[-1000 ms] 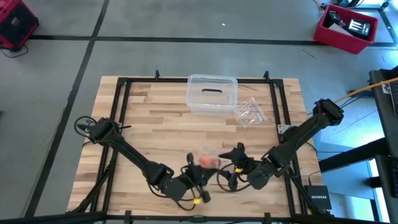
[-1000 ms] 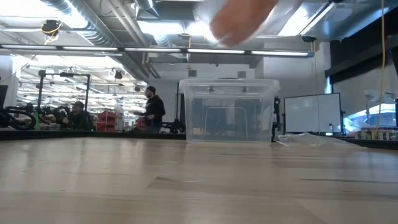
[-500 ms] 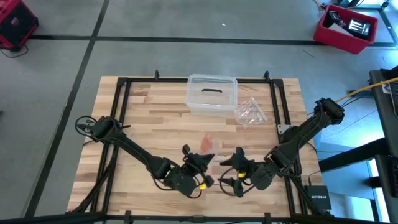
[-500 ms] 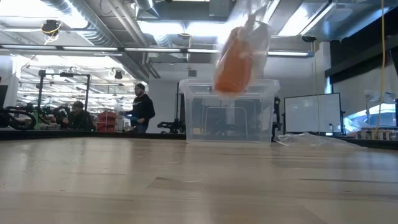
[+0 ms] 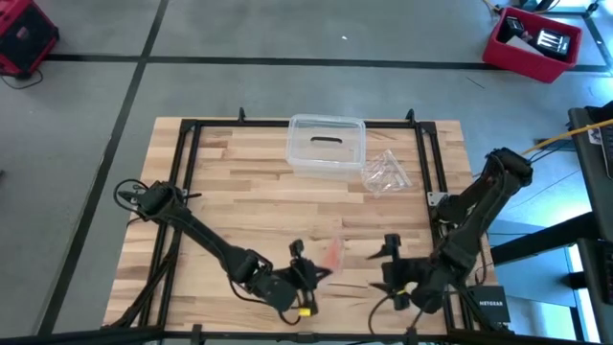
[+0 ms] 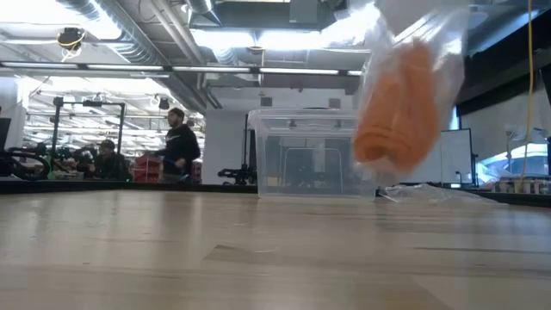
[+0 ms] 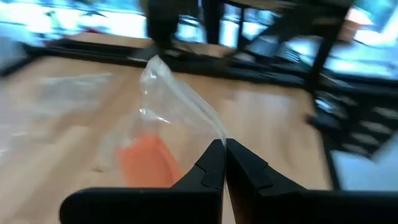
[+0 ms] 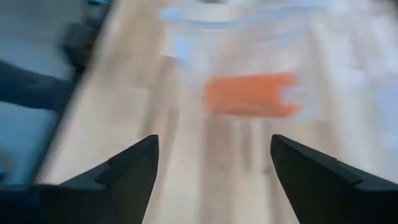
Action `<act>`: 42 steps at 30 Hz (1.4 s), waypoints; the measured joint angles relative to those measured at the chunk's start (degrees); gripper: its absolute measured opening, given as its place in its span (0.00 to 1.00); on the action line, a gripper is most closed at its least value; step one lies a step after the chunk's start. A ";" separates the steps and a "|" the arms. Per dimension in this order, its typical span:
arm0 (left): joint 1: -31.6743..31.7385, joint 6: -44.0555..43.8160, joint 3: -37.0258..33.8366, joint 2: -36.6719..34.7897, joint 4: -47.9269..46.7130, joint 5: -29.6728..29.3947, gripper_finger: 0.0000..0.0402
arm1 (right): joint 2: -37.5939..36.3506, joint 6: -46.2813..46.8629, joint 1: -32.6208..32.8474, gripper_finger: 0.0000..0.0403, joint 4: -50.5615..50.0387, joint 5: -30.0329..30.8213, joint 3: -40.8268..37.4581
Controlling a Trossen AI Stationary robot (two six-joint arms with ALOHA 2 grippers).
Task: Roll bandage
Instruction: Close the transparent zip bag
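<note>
While the left gripper point(image 5: 308, 275) hung near the front edge of the wooden table point(image 5: 230, 182), its two dark fingers point(image 7: 211, 167) were pinched tight on a corner of a clear plastic bag point(image 7: 171, 106). Inside that bag sat the bandage point(image 6: 396, 108), a compact orange roll, and bag and roll dangled clear of the tabletop, tilted, just beside the gripper toward the table's middle. From table height the roll hung in front of the clear plastic box point(image 6: 314, 153) that stood at the far edge. A second, crinkled bag point(image 5: 387, 172) lay just beside that box. The right gripper point(image 5: 391, 267) waited a little apart from the hanging bag, at the front right, its fingers point(image 8: 124, 171) spread wide and holding nothing. Beyond the table, a person point(image 6: 176, 148) stood in the room.
</note>
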 joint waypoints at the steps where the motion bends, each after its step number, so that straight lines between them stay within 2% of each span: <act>1: -0.21 0.74 0.00 0.00 0.01 2.27 0.00 | 0.53 -1.14 -0.11 0.77 -0.28 1.66 -0.07; 3: -0.68 1.48 0.00 0.00 0.01 5.27 0.00 | 1.60 -4.52 -1.22 0.77 0.80 3.30 -0.07; 8: -1.20 2.15 0.00 0.04 -0.03 10.16 0.00 | 4.23 -17.30 -3.73 0.72 10.11 2.57 -0.13; 12: -1.35 2.12 0.00 0.04 -0.01 12.31 0.00 | 6.13 -23.70 -7.69 0.64 17.15 -4.15 -0.07; 15: -1.53 2.21 0.00 0.04 -0.07 12.41 0.00 | 7.54 -27.26 -10.26 0.58 21.61 -11.37 -0.07; 18: -1.68 1.82 0.00 0.04 -0.27 12.43 0.00 | 8.53 -29.75 -11.09 0.50 26.18 -16.79 -0.07; 20: -1.73 0.68 0.00 0.04 -1.16 12.42 0.00 | 8.53 -30.44 -10.94 0.43 27.26 -18.33 -0.07; 27: -1.27 -2.58 0.00 0.07 -1.66 12.39 0.01 | 8.51 -29.68 -10.16 0.04 23.82 -18.33 -0.07; 31: -0.24 -4.13 0.00 0.07 -1.67 12.39 0.06 | 8.42 -28.80 -10.11 0.04 22.04 -17.12 -0.07; 36: 0.44 -2.17 -0.04 -1.28 -2.97 12.63 0.22 | 6.47 -25.57 -9.48 0.02 16.63 -16.28 -0.07; 39: -0.12 -2.50 0.06 -5.48 -7.35 12.82 0.31 | 5.54 -21.90 -7.66 0.01 11.74 -11.56 -0.07; 42: -2.20 -4.60 0.20 -7.69 -13.03 9.76 0.37 | 5.40 -18.77 -4.93 0.01 10.31 -5.63 -0.54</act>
